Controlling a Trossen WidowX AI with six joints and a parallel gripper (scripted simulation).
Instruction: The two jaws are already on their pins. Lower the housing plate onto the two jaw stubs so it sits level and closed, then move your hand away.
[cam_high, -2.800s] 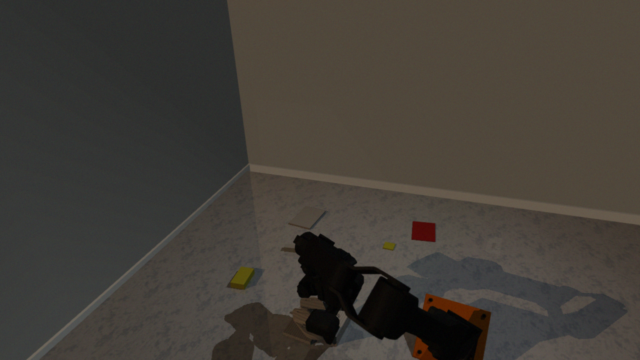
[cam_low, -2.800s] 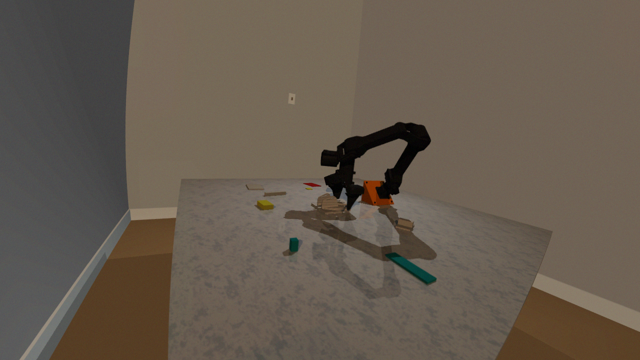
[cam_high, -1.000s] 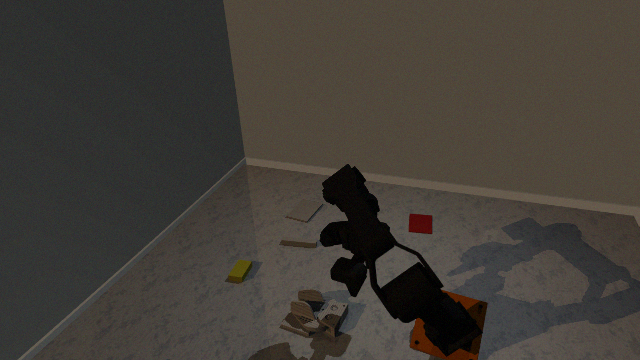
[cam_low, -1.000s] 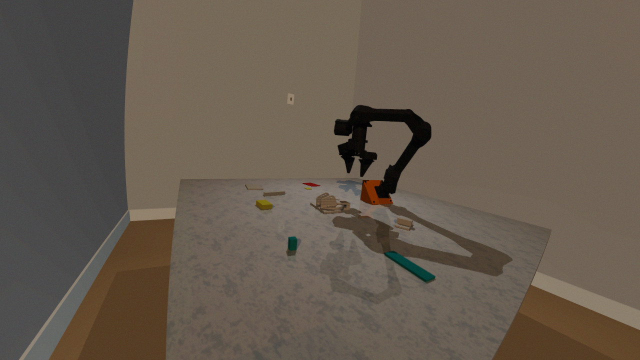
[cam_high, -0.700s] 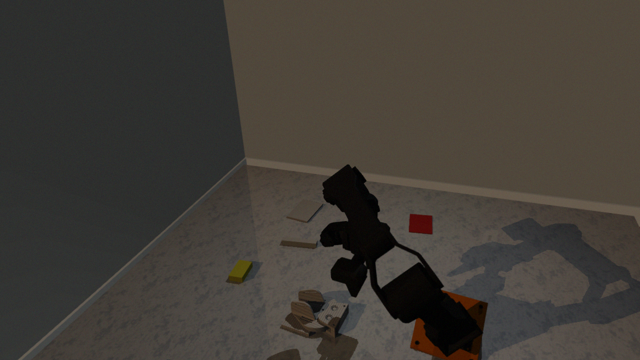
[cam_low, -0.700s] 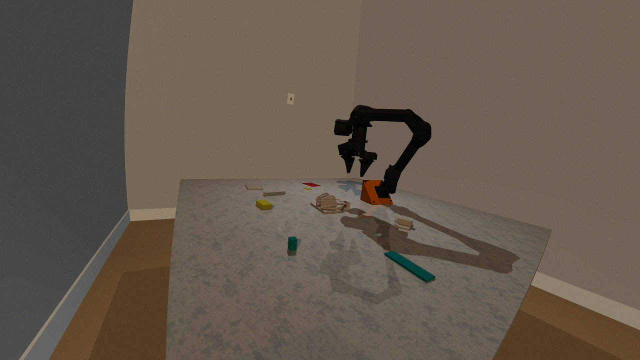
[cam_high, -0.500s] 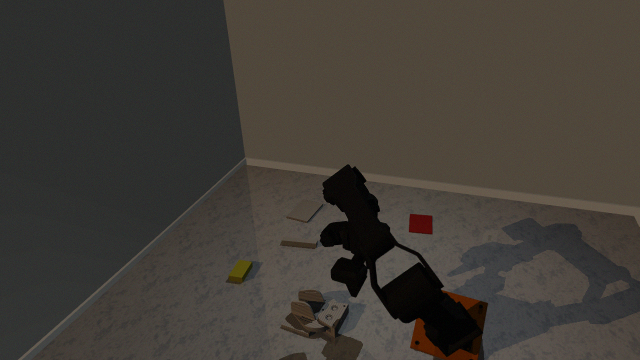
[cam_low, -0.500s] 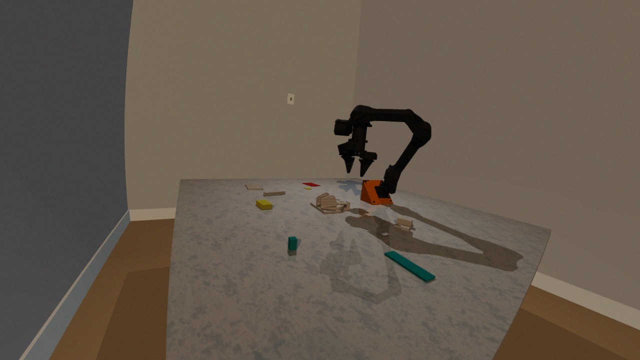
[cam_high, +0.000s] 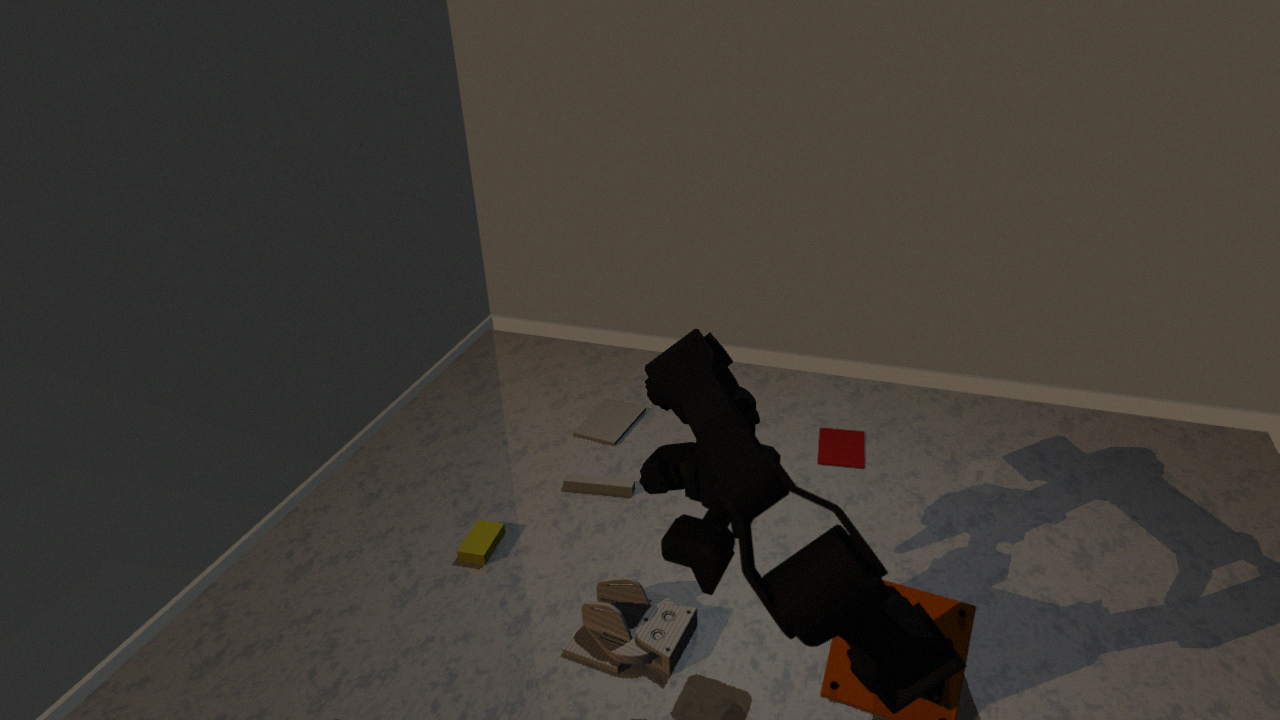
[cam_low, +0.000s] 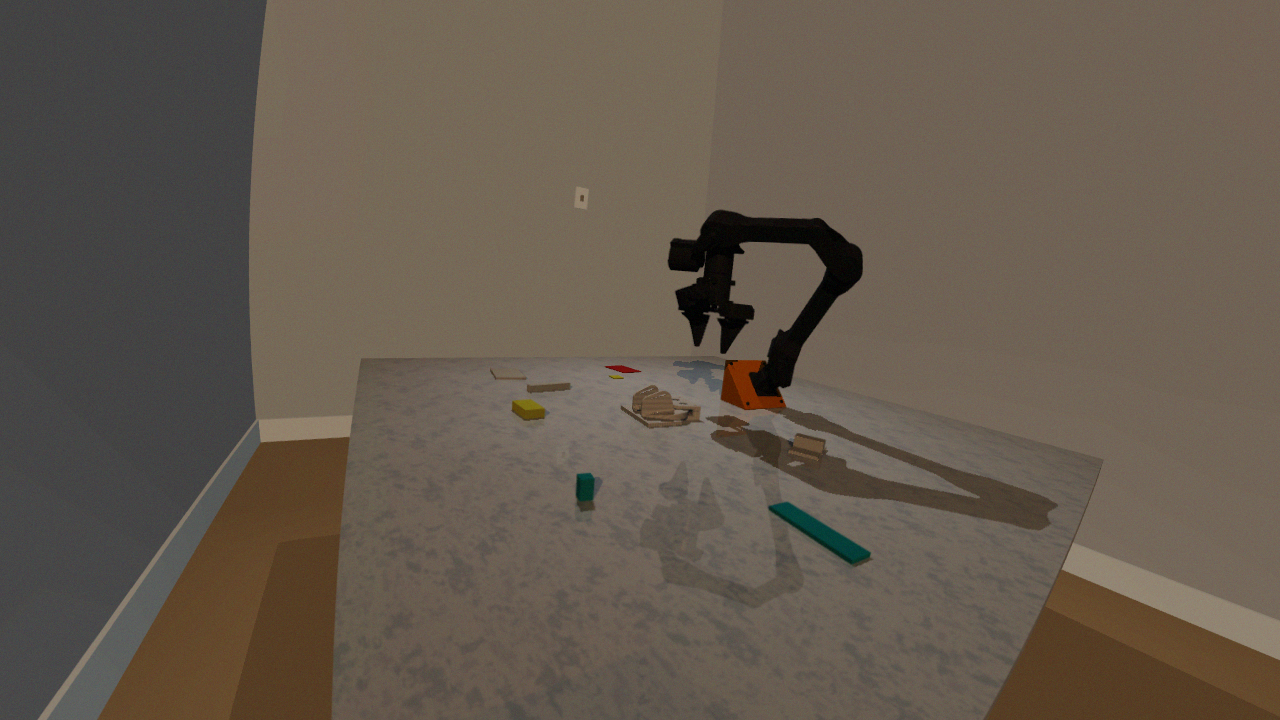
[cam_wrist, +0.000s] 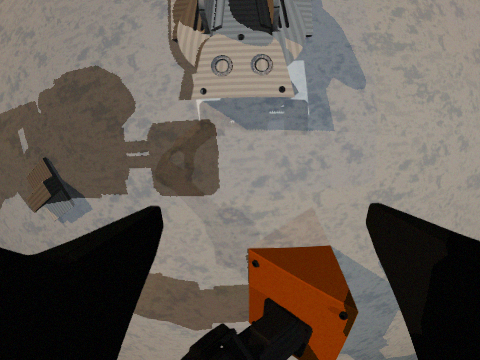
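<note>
The pale striped wooden housing plate (cam_high: 666, 624) (cam_wrist: 242, 82), with two round holes showing rings, lies across the near end of the wooden assembly. It looks about level; the contact with the stubs beneath is hidden. Two slotted wooden jaws, one (cam_high: 621, 591) behind the other (cam_high: 605, 621), stand beside it on a thin wooden base (cam_high: 590, 661). The assembly (cam_low: 656, 405) is small in the exterior view. My gripper (cam_low: 711, 348) (cam_wrist: 267, 216) is open and empty, well above the table. In the wrist view the plate lies beyond the fingertips, at the top middle.
The orange arm mount (cam_high: 950, 617) (cam_low: 738, 385) (cam_wrist: 290, 305) stands near the assembly. A small wooden piece (cam_high: 711, 700) (cam_low: 808, 445) lies nearby. Yellow block (cam_high: 480, 540) (cam_low: 528, 409), red square (cam_high: 841, 447) (cam_low: 622, 368), wooden bar (cam_high: 597, 488) and teal strip (cam_low: 819, 531) lie farther off.
</note>
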